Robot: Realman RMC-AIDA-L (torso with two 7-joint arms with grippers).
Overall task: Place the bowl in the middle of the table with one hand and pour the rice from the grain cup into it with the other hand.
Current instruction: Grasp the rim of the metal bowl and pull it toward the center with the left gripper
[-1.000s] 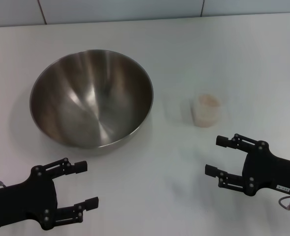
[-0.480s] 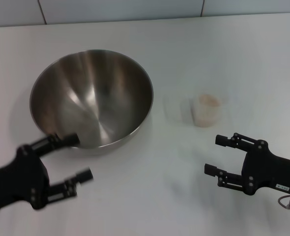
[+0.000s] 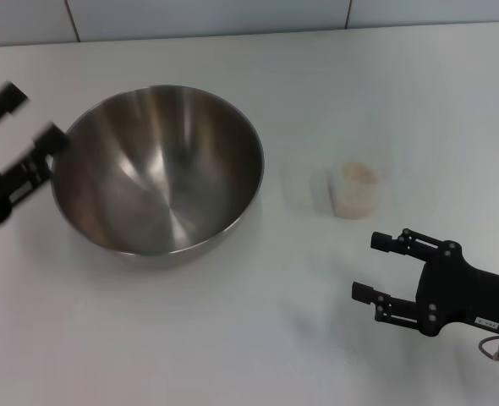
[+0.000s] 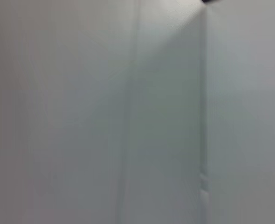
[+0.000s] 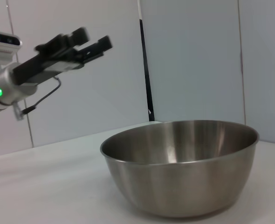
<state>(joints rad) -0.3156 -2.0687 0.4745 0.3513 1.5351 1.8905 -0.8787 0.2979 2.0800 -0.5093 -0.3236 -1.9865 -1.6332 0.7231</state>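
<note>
Tabletop (image 3: 233, 338) is what you see most of: plain white and matte, running back to a pale panelled wall (image 3: 207, 17) with dark seams. On it the bowl (image 3: 158, 167) stands upright on your left half, and the grain cup (image 3: 354, 189) stands upright well apart to its right, pale rice (image 3: 359, 173) showing at its top. The right gripper (image 3: 377, 267) hovers low near the front edge, just short of the cup, fingers spread and holding nothing. The left gripper (image 3: 19, 118) is beside the bowl's left rim, fingers parted, empty.

From the right wrist view you get what the head view hides: the left gripper (image 5: 88, 41) hangs in the air above rim height, clear of the bowl (image 5: 179, 165). The left wrist view gives you only blank wall.
</note>
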